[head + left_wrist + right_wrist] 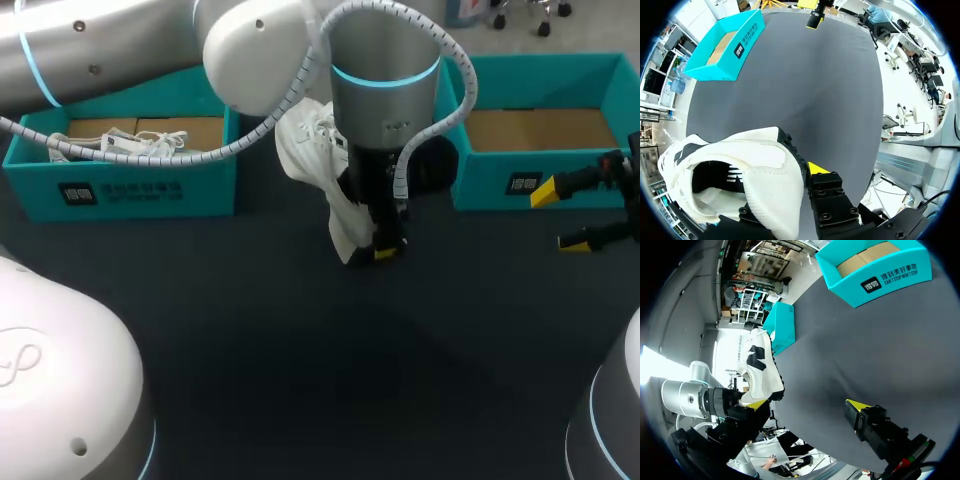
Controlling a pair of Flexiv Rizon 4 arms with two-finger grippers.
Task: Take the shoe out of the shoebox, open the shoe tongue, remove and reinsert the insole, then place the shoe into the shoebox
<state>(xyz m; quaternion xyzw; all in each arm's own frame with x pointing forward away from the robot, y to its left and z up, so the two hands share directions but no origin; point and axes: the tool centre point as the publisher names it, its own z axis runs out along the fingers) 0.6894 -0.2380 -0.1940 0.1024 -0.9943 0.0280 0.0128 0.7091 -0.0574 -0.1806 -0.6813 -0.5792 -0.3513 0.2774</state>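
Dark grey matte table [300, 350], smooth, with two boxes along the far side.

Noted shoe [765, 170] raised off the table near the middle, roughly between the two boxes and nearer than both. Clenched by left fingers [385, 253] at the soft upper beside the opening. One yellow tip seen pressed against the outside; partner hidden by the fabric. From the left wrist view, bulk of the shoe lying to one side of the visible finger, opening turned toward the camera.

Right fingers [545, 192] released, spread wide, nothing between them but table. Positioned just in front of right shoebox [490, 185], well apart from the shoe.

Shoe materials: white knit upper, slightly crumpled; black patches on the side; dark sole edge; dark lining inside the opening.

Left shoebox [150, 190]: teal card, rectangular, open-topped, brown cardboard floor. Contents: second shoe [140, 143], white, laces loose.

Right shoebox: same teal card and shape, brown cardboard floor showing.
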